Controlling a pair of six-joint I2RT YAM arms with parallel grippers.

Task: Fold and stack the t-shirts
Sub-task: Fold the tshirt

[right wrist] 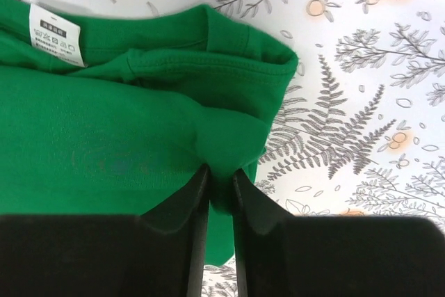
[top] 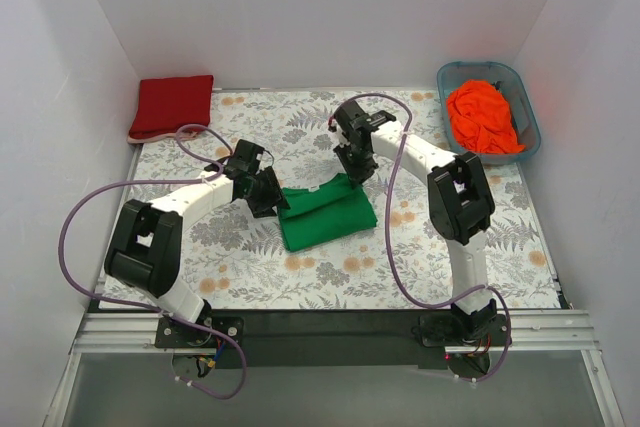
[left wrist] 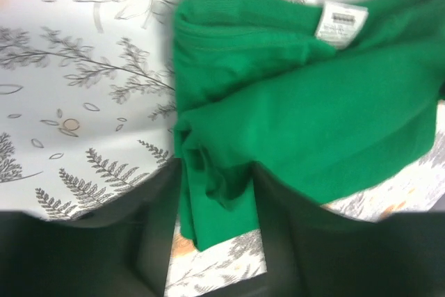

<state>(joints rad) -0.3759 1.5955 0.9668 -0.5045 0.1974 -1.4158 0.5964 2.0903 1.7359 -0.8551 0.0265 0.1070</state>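
Note:
The green t-shirt [top: 325,212] lies folded at the middle of the floral table, its white label [right wrist: 55,35] showing. My left gripper [top: 272,194] is at its left edge; in the left wrist view the jaws [left wrist: 217,172] stand apart with a loose fold of green t-shirt [left wrist: 299,109] lying between them. My right gripper [top: 357,169] is at the shirt's far right corner; its jaws [right wrist: 220,172] are nearly together, pinching a pucker of green t-shirt [right wrist: 125,123]. The dark red t-shirt [top: 172,105] lies folded at the back left. The orange t-shirt [top: 482,117] is crumpled in the tub.
A blue-grey tub [top: 480,66] stands at the back right corner. White walls close in the table on the left, back and right. A black rail [top: 330,322] with both arm bases runs along the near edge.

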